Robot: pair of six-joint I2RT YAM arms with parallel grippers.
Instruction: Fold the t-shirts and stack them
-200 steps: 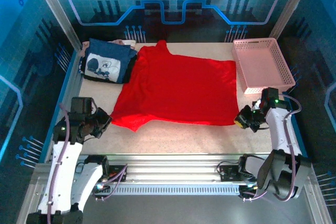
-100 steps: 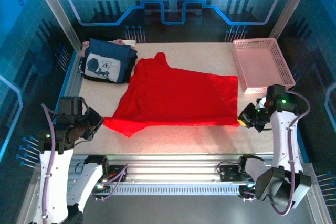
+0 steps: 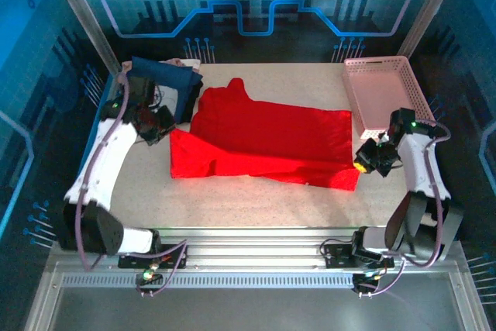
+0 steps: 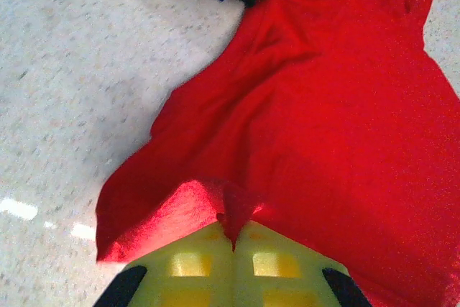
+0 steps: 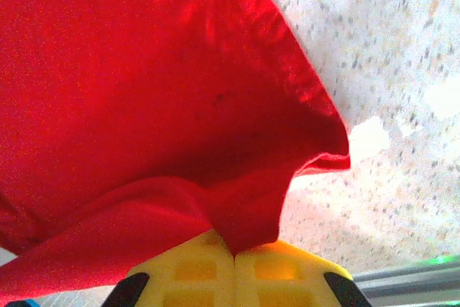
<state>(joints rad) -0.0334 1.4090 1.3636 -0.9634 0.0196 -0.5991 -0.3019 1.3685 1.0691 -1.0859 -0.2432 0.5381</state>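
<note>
Left gripper point(image 4: 233, 229): yellow jaws pressed together, a fold of the red t-shirt point(image 3: 271, 133) pinched between them. The cloth fans out ahead of it across the table point(image 3: 256, 199), and the corner it holds is lifted and doubled over the rest. Just beyond it, on its outer side, is the navy t-shirt point(image 3: 164, 73), partly behind the left arm.

Right gripper point(image 5: 235, 248): jaws likewise together, clamped on the red shirt's opposite near corner. The hem is raised off the tabletop and droops from the grip. Near it, farther out, is the pink basket point(image 3: 385, 61), apart from the shirt.
</note>
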